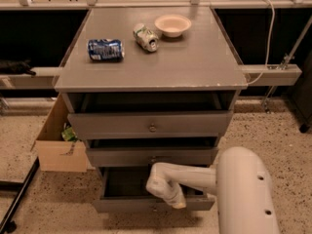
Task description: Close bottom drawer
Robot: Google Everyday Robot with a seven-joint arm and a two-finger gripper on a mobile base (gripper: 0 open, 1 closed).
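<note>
The grey cabinet (151,67) has three drawers, all pulled out a little. The bottom drawer (126,204) is the narrowest and lowest; its shallow box stands open and its plain grey front faces me near the floor. My gripper (171,199) hangs at the end of the white arm (195,177), reaching from the right down over the drawer's front edge, right of its middle. The fingertips are visible against the drawer front.
On the cabinet top lie a blue can (105,49), a green-and-white can (146,37) and a pale bowl (172,25). The top drawer (151,125) has a round knob. An open cardboard box (61,143) stands on the floor at the left. A black leg (17,201) crosses the lower left.
</note>
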